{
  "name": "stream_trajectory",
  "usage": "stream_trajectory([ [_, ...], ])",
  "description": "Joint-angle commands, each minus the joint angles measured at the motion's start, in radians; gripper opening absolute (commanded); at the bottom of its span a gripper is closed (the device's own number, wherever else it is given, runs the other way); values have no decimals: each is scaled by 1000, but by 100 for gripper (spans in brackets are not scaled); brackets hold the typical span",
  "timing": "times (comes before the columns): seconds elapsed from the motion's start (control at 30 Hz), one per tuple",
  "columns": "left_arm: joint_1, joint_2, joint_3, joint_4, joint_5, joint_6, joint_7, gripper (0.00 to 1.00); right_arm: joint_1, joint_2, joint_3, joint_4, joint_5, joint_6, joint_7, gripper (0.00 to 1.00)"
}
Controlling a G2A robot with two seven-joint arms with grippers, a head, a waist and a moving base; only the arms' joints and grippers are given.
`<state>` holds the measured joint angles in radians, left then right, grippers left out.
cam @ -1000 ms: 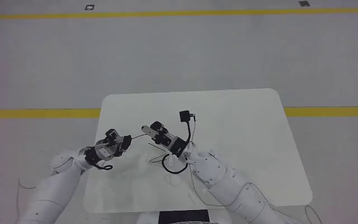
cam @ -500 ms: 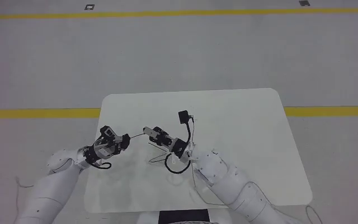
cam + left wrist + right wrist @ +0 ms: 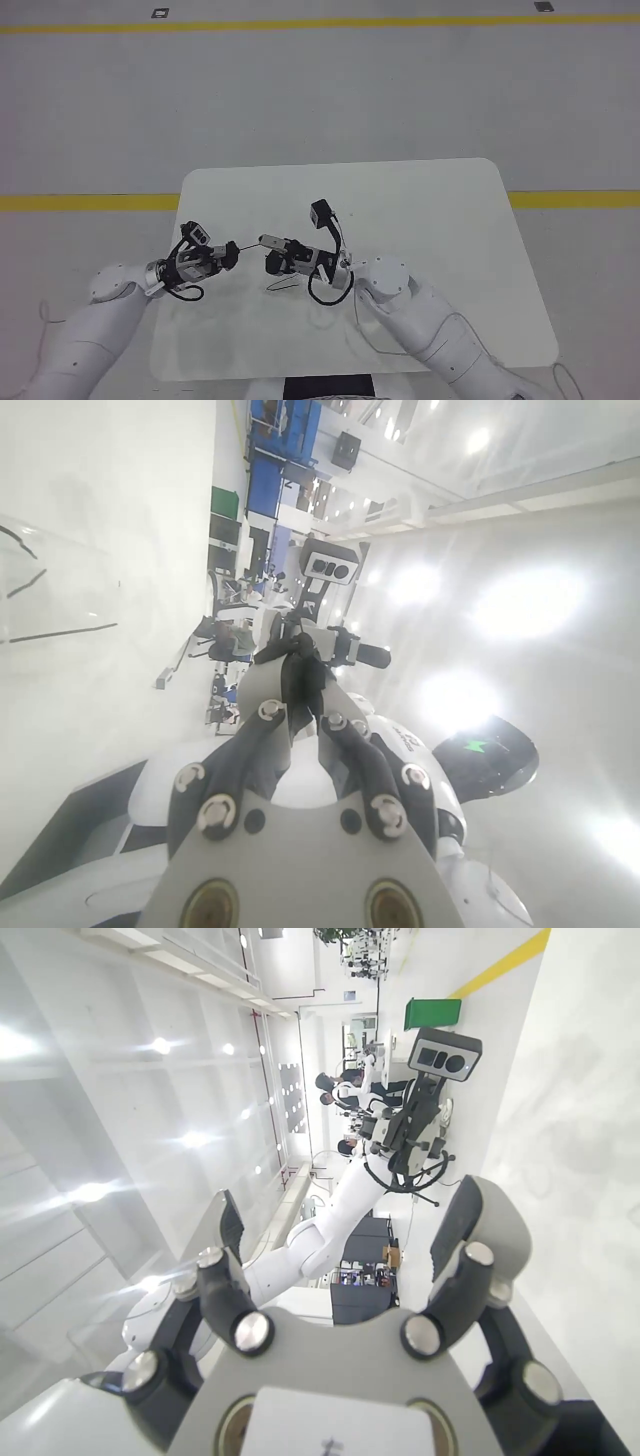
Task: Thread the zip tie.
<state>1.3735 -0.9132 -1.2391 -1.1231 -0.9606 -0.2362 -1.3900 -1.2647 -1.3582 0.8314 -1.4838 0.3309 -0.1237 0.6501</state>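
The left fingers [image 3: 264,687] are clenched on one end of the zip tie [image 3: 245,244]. The right fingers [image 3: 464,1228] are spread wide apart with nothing between them.

The desk [image 3: 440,220] is white with rounded corners. Both arms are above the half of it nearer the robot.

The right arm [image 3: 440,330] comes up from the desk's near edge and bends inward at the wrist, so its fingers point across at the other arm. The left arm [image 3: 95,320] comes in from the desk's near left corner, with its forearm angled inward and its fingers pointing back at the right ones. In each wrist view the other arm's fingers show straight ahead, so the two sets face each other, near but apart.

The zip tie is a thin, black, nearly straight strip held above the desk. It runs from the left fingers across the gap between the arms. Its free end lies just beside one tip of the right fingers; from above I cannot tell whether it touches.
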Motion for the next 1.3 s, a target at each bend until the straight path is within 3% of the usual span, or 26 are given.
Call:
stream_trajectory([
  [0.0, 0, 0, 2, -4, 17, -8, 18, 0, 0, 0, 0, 0, 0, 0, 1, 100],
  [0.07, 7, 2, 5, -29, 75, -38, 50, 0, -2, 0, 0, 4, 3, 12, -1, 100],
  [0.17, 21, 10, -20, -50, 118, -100, 37, 0, 9, 0, 13, 35, 84, 39, 63, 100],
  [0.37, 49, 20, -111, -96, 165, -104, 7, 0, 51, -5, 13, 108, 174, 86, 164, 100],
  [0.6, 100, 17, -171, -203, 245, -104, 0, 0, 118, -26, -34, 218, 281, 158, 304, 100],
  [0.77, 96, 3, -198, -189, 260, -104, 0, 0, 127, -30, -41, 235, 299, 154, 320, 100],
  [1.03, 96, 3, -198, -189, 260, -104, 0, 0, 119, -31, -43, 224, 298, 152, 308, 100],
  [1.1, 100, 5, -188, -200, 312, -97, 19, 0, 123, -29, -40, 232, 287, 147, 313, 100],
  [1.27, 102, 20, -175, -206, 276, -45, 0, 0, 151, -30, -42, 290, 264, 57, 398, 100],
])
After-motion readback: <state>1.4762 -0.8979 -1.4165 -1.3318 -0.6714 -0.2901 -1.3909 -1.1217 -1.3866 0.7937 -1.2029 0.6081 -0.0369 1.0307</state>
